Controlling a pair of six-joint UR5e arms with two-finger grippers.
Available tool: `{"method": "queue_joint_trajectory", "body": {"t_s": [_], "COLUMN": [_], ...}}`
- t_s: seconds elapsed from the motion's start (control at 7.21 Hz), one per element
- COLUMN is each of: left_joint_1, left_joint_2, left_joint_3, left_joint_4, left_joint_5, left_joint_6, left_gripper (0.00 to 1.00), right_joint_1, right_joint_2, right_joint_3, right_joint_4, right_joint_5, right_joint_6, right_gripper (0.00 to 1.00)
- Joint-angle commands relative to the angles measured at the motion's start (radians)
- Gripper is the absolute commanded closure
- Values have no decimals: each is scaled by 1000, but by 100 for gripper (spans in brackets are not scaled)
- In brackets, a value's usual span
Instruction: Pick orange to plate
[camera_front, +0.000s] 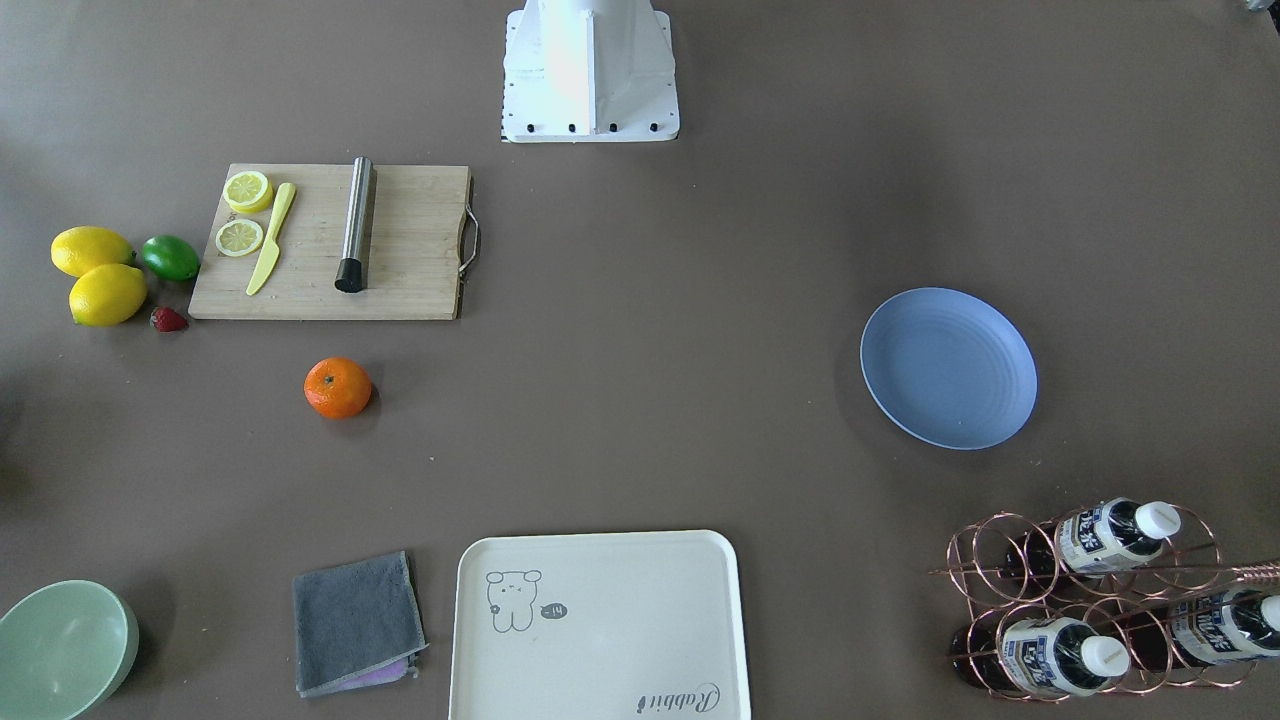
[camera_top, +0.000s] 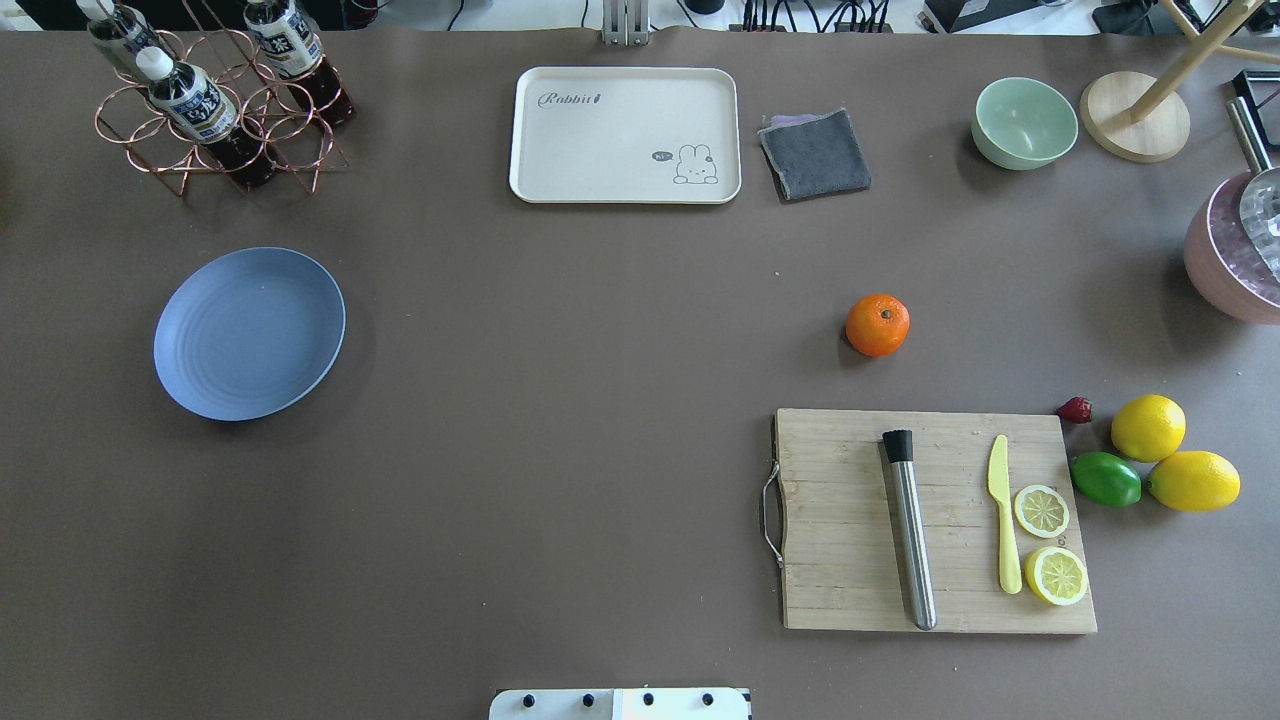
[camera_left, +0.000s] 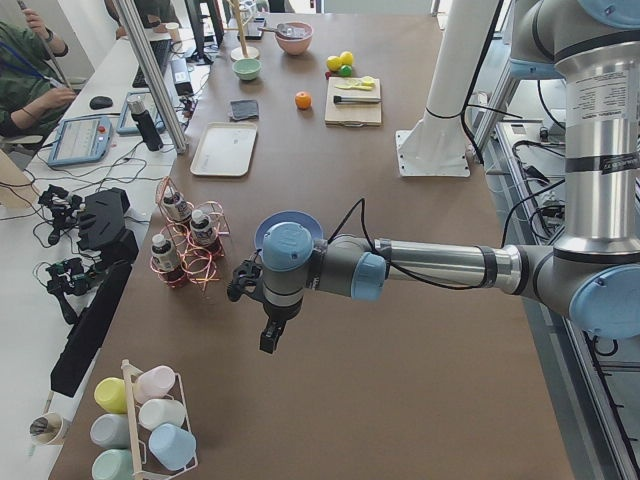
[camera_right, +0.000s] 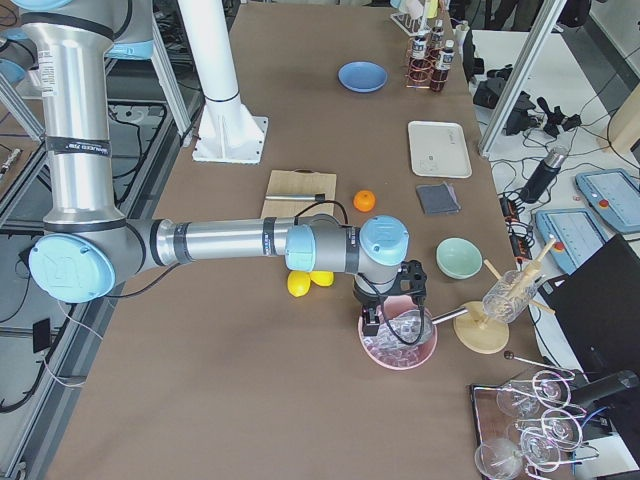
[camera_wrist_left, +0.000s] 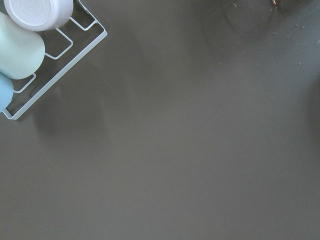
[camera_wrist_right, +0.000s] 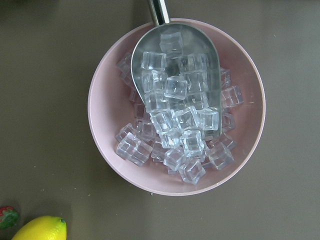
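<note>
Orange (camera_front: 338, 388) one, plate (camera_front: 948, 368) one, well apart

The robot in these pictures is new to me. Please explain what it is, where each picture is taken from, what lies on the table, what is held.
It is a two-armed robot at a table. Two pictures look down on the table, two look along it from its ends, two come from wrist cameras. On it lie an orange, a blue plate, a cutting board, lemons. The left gripper hangs over bare table, the right gripper over a pink bowl of ice. I see nothing held; both grippers are open.
</note>
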Motion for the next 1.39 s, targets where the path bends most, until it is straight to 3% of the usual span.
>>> {"method": "queue_joint_trajectory", "body": {"t_s": [0.0, 0.28, 0.55, 0.83, 0.97, 1.25], "left_joint_1": [39, 224, 388, 523, 592, 643], "left_joint_2": [-14, -14, -14, -17, -47, -135], "left_joint_3": [-2, 9, 39, 122, 164, 265], "left_joint_4": [-11, -301, -574, -813, -894, -910], "left_joint_5": [-29, -23, -5, 85, 137, 159], "left_joint_6": [-63, -471, -817, -999, -1097, -1130], "left_gripper": [2, 2, 2, 2, 2, 2], "right_joint_1": [0, 0, 0, 0, 0, 0], "right_joint_2": [-25, -63, -59, -59, -59, -59], "right_joint_3": [9, -2, 1, 1, 1, 1], "right_joint_4": [6, 142, 145, 145, 145, 145], "right_joint_5": [104, 86, 88, 88, 89, 92], "right_joint_6": [-11, -2, 82, 98, 99, 101], "right_gripper": [0, 0, 0, 0, 0, 0]}}
